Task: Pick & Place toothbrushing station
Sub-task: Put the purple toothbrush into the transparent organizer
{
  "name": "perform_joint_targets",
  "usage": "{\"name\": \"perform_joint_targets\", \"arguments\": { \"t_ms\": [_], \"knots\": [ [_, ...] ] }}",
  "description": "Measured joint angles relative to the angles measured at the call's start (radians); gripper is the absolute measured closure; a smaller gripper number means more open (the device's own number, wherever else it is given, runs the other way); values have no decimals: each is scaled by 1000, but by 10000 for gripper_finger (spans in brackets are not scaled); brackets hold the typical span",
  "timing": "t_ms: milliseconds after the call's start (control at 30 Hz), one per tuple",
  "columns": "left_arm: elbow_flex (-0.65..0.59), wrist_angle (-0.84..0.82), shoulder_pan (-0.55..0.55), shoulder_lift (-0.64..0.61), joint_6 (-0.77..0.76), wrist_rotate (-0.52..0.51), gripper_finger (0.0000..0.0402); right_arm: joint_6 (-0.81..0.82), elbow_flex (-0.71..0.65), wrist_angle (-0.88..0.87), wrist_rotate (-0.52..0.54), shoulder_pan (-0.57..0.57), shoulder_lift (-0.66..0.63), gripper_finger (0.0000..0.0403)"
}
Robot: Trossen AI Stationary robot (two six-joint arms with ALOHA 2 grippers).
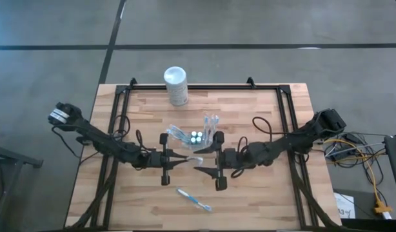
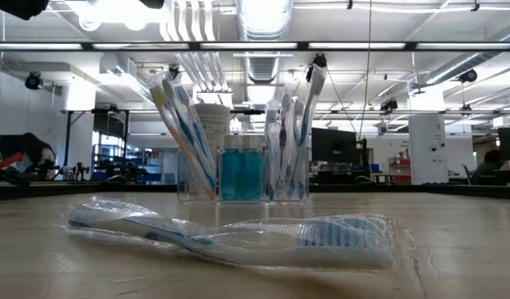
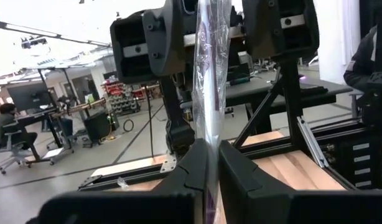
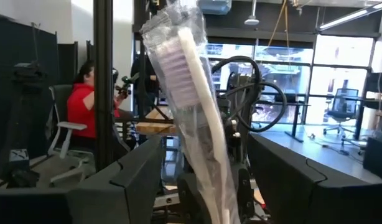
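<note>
Toothbrush (image 1: pixel 193 159), wrapped, clamped in left hand (image 1: pixel 187 158); right hand (image 1: pixel 204 169) spread around it, ends hidden.

One camera looks straight down on my whole table (image 1: pixel 262 187). One sits low on the wood, close to a wrapped toothbrush (image 2: pixel 238 237). Two ride my wrists, facing each other, both seeing another wrapped toothbrush.

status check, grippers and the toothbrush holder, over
Left gripper shut on wrapped toothbrush mid-table. Right gripper open, facing it. Clear holder upright behind them, untouched. Loose blue toothbrush near front edge.
</note>
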Motion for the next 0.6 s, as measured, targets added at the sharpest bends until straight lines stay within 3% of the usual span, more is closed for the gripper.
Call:
{"name": "perform_joint_targets", "arguments": {
  "t_ms": [267,533,600],
  "knots": [
    [-1,-4,1,0,-7,13,382,21,-2,-3,-90,-32,0,224],
    [-2,-23,1,0,-14,17,379,-2,-3,-1,-94,-32,0,363],
    [-2,-30,1,0,-27,20,376,-24,-3,-2,-95,-33,0,382]
  ]
}}
